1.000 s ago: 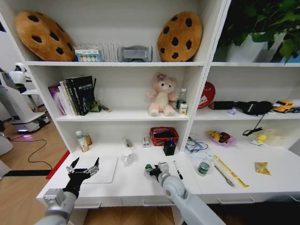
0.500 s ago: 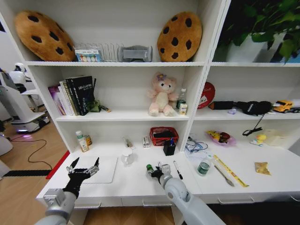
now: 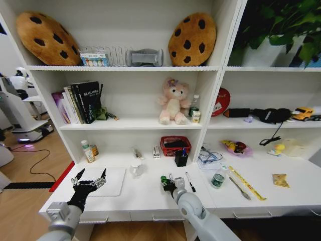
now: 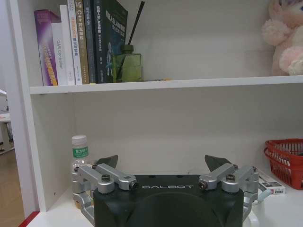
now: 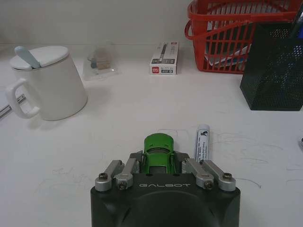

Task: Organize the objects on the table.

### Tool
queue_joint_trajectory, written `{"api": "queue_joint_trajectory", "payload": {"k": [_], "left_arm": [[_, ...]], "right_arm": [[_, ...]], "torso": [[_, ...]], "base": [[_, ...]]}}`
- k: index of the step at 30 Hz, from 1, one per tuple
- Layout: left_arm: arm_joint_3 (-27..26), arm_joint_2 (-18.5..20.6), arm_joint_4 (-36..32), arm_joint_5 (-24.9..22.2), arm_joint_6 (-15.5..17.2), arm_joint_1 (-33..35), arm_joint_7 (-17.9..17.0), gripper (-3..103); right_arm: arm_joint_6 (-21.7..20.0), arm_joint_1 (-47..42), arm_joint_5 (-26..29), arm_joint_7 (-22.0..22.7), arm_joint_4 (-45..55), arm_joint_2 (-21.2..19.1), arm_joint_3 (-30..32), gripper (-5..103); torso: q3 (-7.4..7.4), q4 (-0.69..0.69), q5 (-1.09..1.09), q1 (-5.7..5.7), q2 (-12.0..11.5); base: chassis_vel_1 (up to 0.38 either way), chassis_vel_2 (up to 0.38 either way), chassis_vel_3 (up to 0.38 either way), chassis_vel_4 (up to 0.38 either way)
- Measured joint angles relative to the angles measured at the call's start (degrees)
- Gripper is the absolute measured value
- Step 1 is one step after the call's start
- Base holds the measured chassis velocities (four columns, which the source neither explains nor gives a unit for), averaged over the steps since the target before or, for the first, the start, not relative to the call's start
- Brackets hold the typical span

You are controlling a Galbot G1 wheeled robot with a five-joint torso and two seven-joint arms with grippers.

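Nearest, at 6 o'clock on the tabletop [image 3: 145,193]: right gripper [image 5: 161,163], fingers closed on green toy car [image 5: 158,146], shifted slightly rightward since a second ago. At 9 o'clock: left gripper [image 3: 89,182], fingers spread, empty, over flat white pad [image 3: 108,182], unmoved. Farther, 2 o'clock: pens [image 3: 190,182], can [image 3: 217,179] remain unsorted.

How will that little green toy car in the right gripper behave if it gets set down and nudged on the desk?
The green toy car looks small, hard and glossy, so probably light and rigid, and perhaps slippery between the right gripper fingers. If its wheels turn, which I cannot see, it may roll across the smooth white desk when released or nudged, possibly toward the marker beside it.
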Motion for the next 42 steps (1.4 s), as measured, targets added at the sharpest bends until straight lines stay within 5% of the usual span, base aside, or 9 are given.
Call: {"api": "queue_joint_trajectory", "payload": {"k": [10, 14, 19, 25, 32, 35, 38, 42], "left_arm": [[0.0, 0.0, 0.0, 0.0, 0.0, 0.0, 0.0, 100], [0.0, 0.0, 0.0, 0.0, 0.0, 0.0, 0.0, 100], [0.0, 0.0, 0.0, 0.0, 0.0, 0.0, 0.0, 100], [0.0, 0.0, 0.0, 0.0, 0.0, 0.0, 0.0, 100], [0.0, 0.0, 0.0, 0.0, 0.0, 0.0, 0.0, 100], [0.0, 0.0, 0.0, 0.0, 0.0, 0.0, 0.0, 100], [0.0, 0.0, 0.0, 0.0, 0.0, 0.0, 0.0, 100], [0.0, 0.0, 0.0, 0.0, 0.0, 0.0, 0.0, 100]], "right_arm": [[3.2, 3.4, -5.2, -5.5, 5.9, -3.6, 1.4, 33], [2.7, 6.5, -1.8, -5.9, 10.4, -6.6, 1.2, 33], [2.9, 14.6, 6.6, -12.9, 17.5, -13.4, -0.6, 33], [3.3, 28.3, 13.5, -14.6, 17.4, -14.4, -3.3, 33], [2.9, 47.8, 18.2, -13.1, 4.4, -10.2, -9.1, 33], [3.0, 54.5, 17.8, -13.7, -5.6, -5.9, -11.9, 33], [3.4, 61.9, 17.2, -16.1, -21.2, 4.4, -15.2, 33], [3.6, 64.4, 17.8, -16.5, -28.9, 9.6, -16.9, 33]], "torso": [[0.0, 0.0, 0.01, 0.0, 0.0], [0.0, 0.0, 0.01, 0.0, 0.0], [0.0, -0.01, 0.0, 0.0, 0.0], [0.0, 0.01, -0.01, 0.0, 0.0], [0.0, 0.01, -0.04, 0.0, 0.0], [0.01, -0.02, 0.01, 0.01, 0.0], [0.02, 0.04, -0.03, 0.01, 0.0], [0.01, 0.04, -0.04, 0.01, 0.0]], "base": [[0.0, 0.0, 0.0, 0.0], [0.0, 0.0, 0.0, 0.0], [0.0, 0.0, 0.0, 0.0], [0.0, 0.0, 0.0, 0.0], [0.0, 0.0, 0.0, 0.0], [0.0, 0.0, 0.0, 0.0], [0.0, 0.0, 0.0, 0.0], [0.0, 0.0, 0.0, 0.0]]}}
